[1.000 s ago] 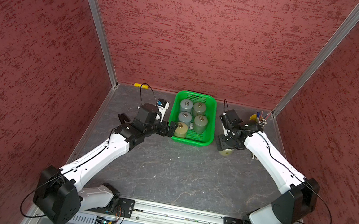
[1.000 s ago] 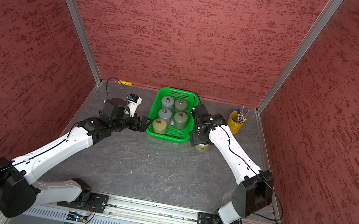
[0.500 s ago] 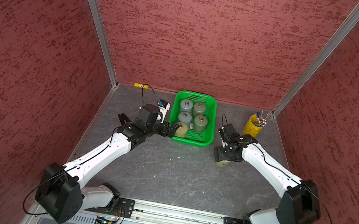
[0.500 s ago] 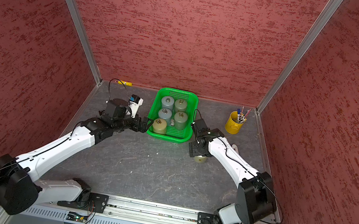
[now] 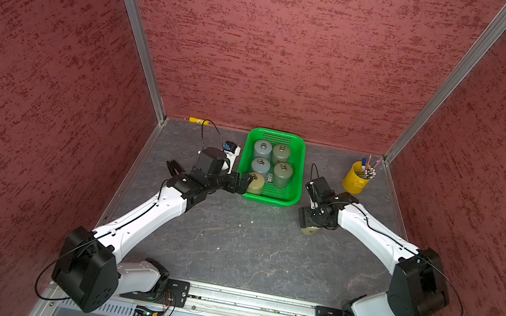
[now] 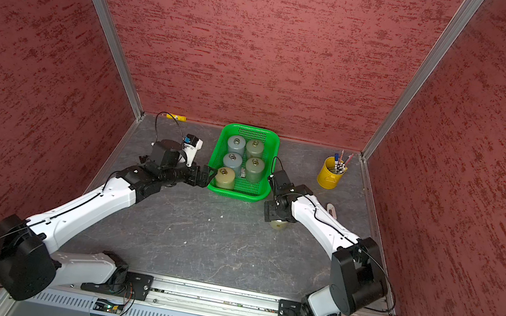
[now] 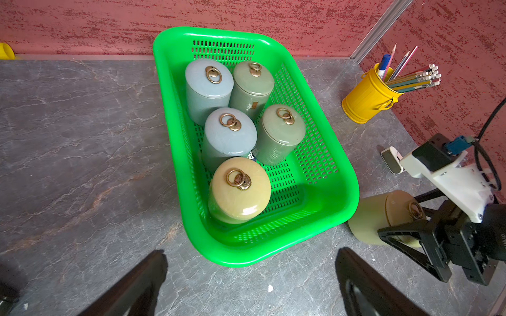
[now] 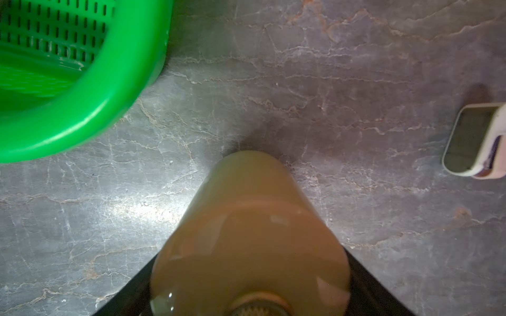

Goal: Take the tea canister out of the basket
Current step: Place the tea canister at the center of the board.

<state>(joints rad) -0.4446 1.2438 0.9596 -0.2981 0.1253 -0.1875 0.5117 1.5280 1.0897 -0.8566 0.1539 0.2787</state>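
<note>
- my right pincer (image 5: 307,220) is pinched shut on the top of the tea canister (image 7: 383,216). the canister is out of the basket (image 7: 241,258), just beside its near right corner, over the table (image 8: 356,82).
- from my right wrist the fingers (image 8: 369,298) are cut off at the frame's edge. the lid's knob is a blur, so i can't make out which part they pinch.
- the canister leans in the left wrist view. i cannot tell whether its base touches the table.
- in both top views my own wrist hides most of it, leaving a pale sliver beneath.
- my left pincer (image 5: 240,183) is spread wide and holds nothing, at the basket's near left corner. from its wrist only the dark finger ends (image 7: 137,290) show.
- in the basket stand a tan canister (image 7: 239,191), two grey-blue canisters (image 7: 209,84) and two grey-green canisters (image 7: 282,131). something small between them is mostly hidden.
- a white device (image 8: 471,142) with a dark screen lies on the table, cut off by the frame.
</note>
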